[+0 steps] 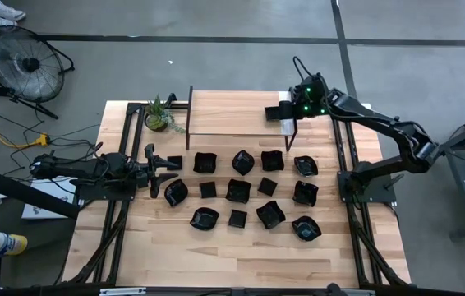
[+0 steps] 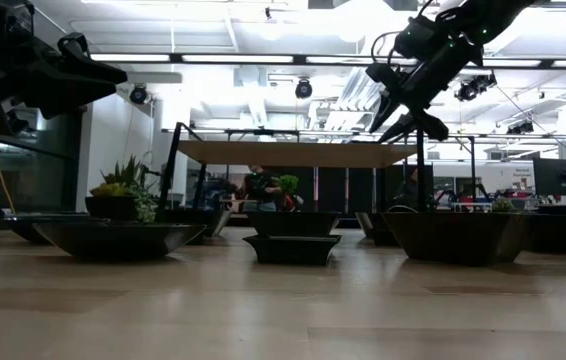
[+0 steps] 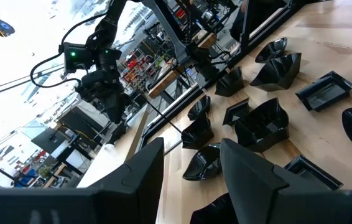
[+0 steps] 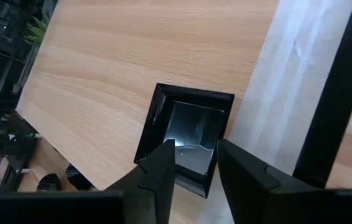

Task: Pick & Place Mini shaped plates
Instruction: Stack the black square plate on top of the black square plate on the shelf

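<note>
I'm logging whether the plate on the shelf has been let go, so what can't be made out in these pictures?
- Square plate: in the right wrist view the right gripper covers its near rim, so contact or release is unclear.
- In the high view the right arm hides part of that plate.
- Low view: the raised shelf is seen edge-on, its top hidden.
- Left gripper: nothing shows between its open fingers; it waits by the table's left edge.

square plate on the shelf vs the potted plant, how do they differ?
The square plate is glossy black, low and hollow; the potted plant is green, spiky and upright. The plate sits on the raised shelf under the right gripper; the plant stands beside the shelf's other end. Both are small.
</note>
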